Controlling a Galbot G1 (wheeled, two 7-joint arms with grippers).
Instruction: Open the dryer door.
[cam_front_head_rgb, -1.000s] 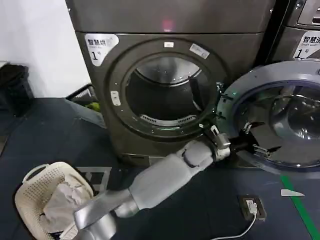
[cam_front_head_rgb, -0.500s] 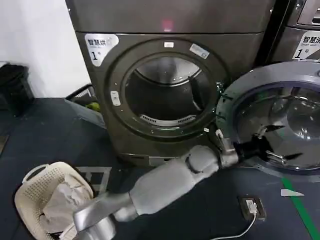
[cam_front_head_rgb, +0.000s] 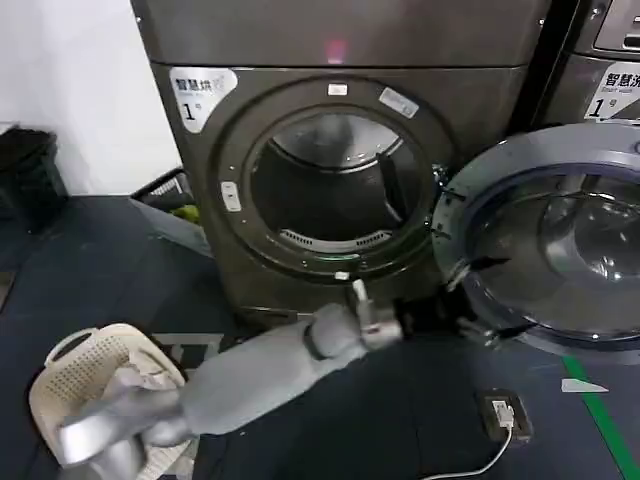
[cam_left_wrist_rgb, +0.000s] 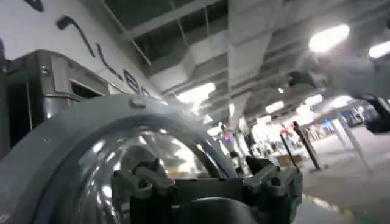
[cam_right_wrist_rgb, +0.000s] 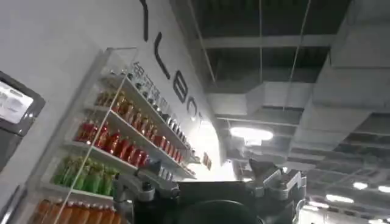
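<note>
We see the dryer door (cam_front_head_rgb: 560, 235) swung fully open to the right of the drum opening (cam_front_head_rgb: 335, 190), grey inner side and clear bowl facing us, hinged at the opening's right edge. Our left arm (cam_front_head_rgb: 270, 370) reaches across the front of the machine, low down. Its left claw (cam_front_head_rgb: 470, 300) sits just below the door's lower left rim, fingers spread and released, gripping nothing; whether a fingertip touches the rim we cannot tell. In the left wrist view the door's bowl (cam_left_wrist_rgb: 140, 164) looms close ahead of the spread fingers (cam_left_wrist_rgb: 137, 182). A laundry basket (cam_front_head_rgb: 85, 385) with cloth stands on the floor at lower left. Right claw (cam_right_wrist_rgb: 210, 182): aimed upward toward ceiling and drink shelves (cam_right_wrist_rgb: 109, 152); state we cannot tell.
</note>
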